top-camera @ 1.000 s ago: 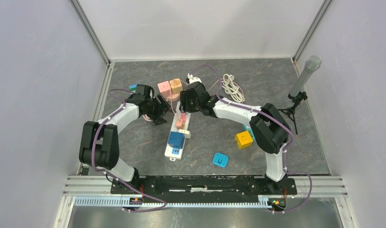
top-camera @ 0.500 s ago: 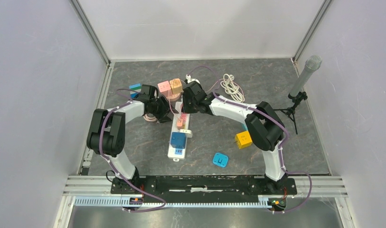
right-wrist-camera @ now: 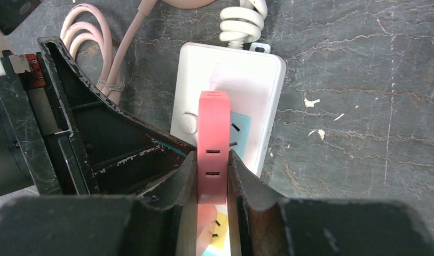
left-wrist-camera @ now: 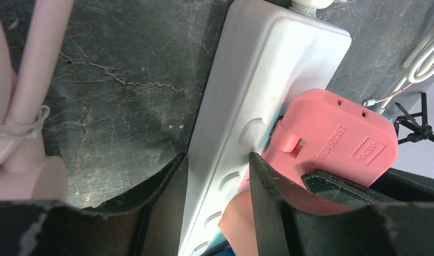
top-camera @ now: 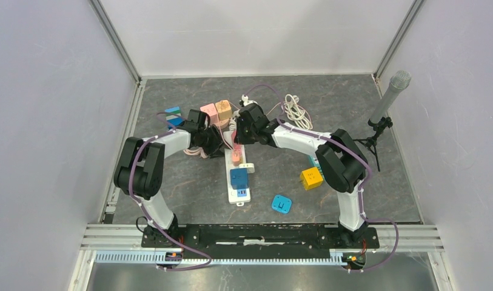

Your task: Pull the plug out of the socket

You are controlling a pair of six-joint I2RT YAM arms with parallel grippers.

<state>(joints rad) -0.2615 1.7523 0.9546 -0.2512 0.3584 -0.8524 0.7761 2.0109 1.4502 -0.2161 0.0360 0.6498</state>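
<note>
One pink plug [right-wrist-camera: 213,122] stands in the far end of the single white power strip [right-wrist-camera: 257,80], which lies mid-desk [top-camera: 353,109]. Your right end effector [right-wrist-camera: 212,157] is clamped on the plug. Your left end effector [left-wrist-camera: 217,165] straddles the strip, but you cannot tell whether it pinches. Risk: if unpinned, the strip lifts with the plug, dragging its one blue plug [top-camera: 239,177].
</note>
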